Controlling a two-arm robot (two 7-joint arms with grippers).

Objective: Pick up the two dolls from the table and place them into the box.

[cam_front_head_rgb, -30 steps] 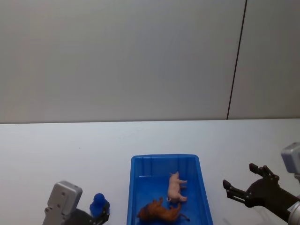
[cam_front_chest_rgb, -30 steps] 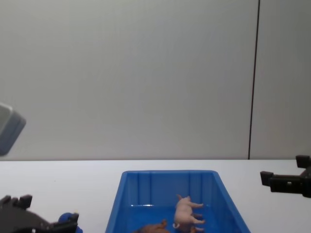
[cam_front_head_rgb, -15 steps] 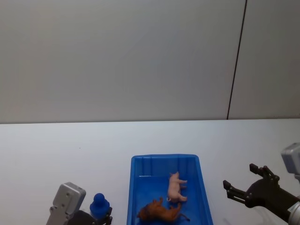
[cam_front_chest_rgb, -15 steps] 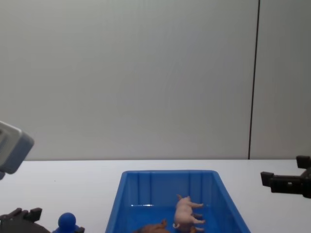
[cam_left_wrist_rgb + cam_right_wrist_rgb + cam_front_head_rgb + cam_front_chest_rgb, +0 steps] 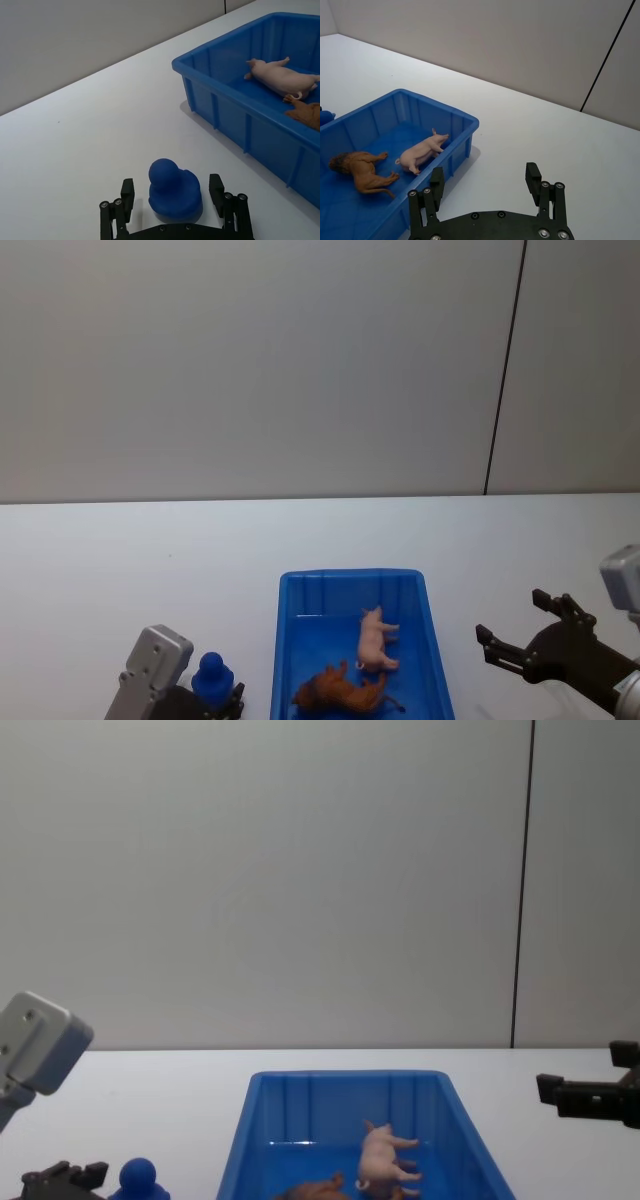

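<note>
Both dolls lie inside the blue box (image 5: 285, 640). The pale pink pig (image 5: 376, 638) lies on its side toward the far end, and the brown maned animal (image 5: 345, 692) lies nearer me. They also show in the right wrist view as pig (image 5: 422, 150) and brown animal (image 5: 362, 172), inside the box (image 5: 455, 117). My right gripper (image 5: 485, 181) hovers open and empty over the table to the right of the box. My left gripper (image 5: 172, 197) is open to the left of the box (image 5: 225, 100), its fingers on either side of a small blue toy (image 5: 174, 192) without touching it.
The small blue rounded toy (image 5: 211, 678) stands on the white table (image 5: 120, 560) just left of the box, near the front edge. A grey wall with a dark vertical seam (image 5: 505, 370) rises behind the table.
My left arm has moved to the right, its fingers dropping lower around the blue toy, which stays put. The right arm, box and dolls have not moved.
</note>
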